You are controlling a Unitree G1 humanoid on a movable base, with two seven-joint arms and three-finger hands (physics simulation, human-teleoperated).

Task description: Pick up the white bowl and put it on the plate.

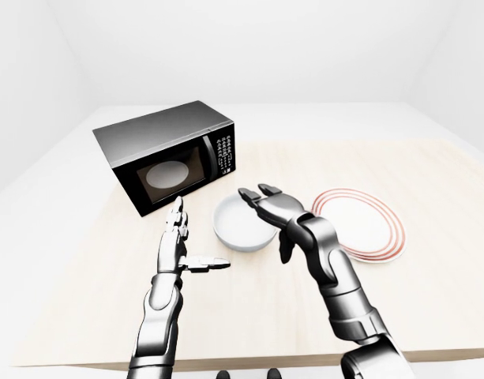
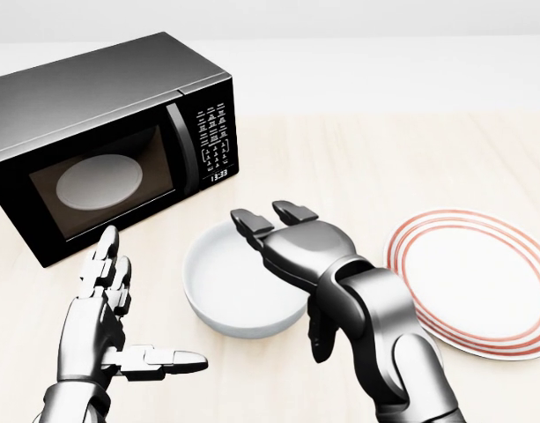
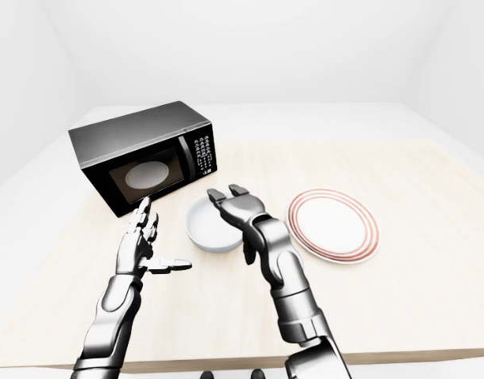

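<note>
The white bowl (image 2: 218, 286) stands upright on the table, just left of centre in the head view. To its right lies the white plate (image 2: 481, 282) with red rings on its rim, a short gap away from the bowl. My right hand (image 2: 283, 260) hovers open over the bowl's right side. Its fingers (image 2: 252, 222) reach leftward across the rim, and its thumb hangs down outside the near right wall. It hides part of the bowl's rim. My left hand (image 2: 137, 308) is open at the lower left, palm facing right, clear of the bowl.
A black microwave (image 2: 102, 150) with a white dish behind its door stands at the upper left, close to the bowl. The light wooden table (image 2: 384, 159) stretches away to the right and top. Its near edge (image 1: 249, 365) shows in the left-eye view.
</note>
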